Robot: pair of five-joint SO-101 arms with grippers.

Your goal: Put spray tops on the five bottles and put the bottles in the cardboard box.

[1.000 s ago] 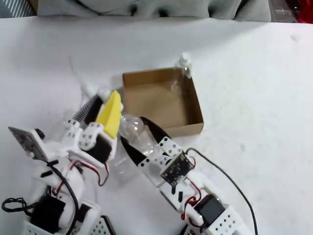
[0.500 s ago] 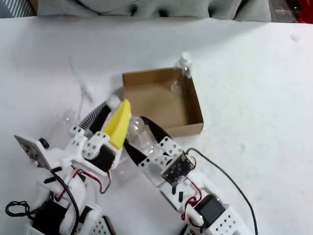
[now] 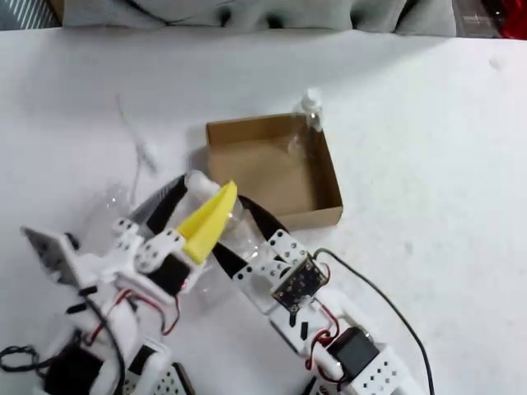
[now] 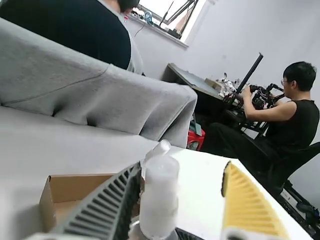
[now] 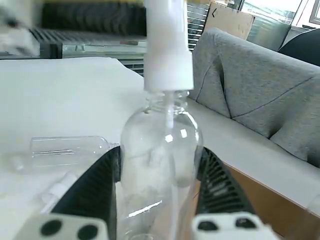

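The right pincer (image 5: 159, 172) pinches a bottle (image 5: 160, 135), holding it upright just beside a corner of the box (image 3: 316, 218). The left pincer (image 4: 182, 172) is spread around the spray top (image 4: 160, 195), which sits on the bottle's neck.

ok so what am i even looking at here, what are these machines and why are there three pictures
These are two small robot arms side by side at a white table. One picture looks down from a fixed camera above. The other two come from cameras on each arm's wrist. The right gripper is shut on a clear bottle. The left gripper is open around a white spray top that sits on that bottle's neck. Also on the table are a cardboard box with a second bottle at its far corner, and a bare bottle lying on its side.
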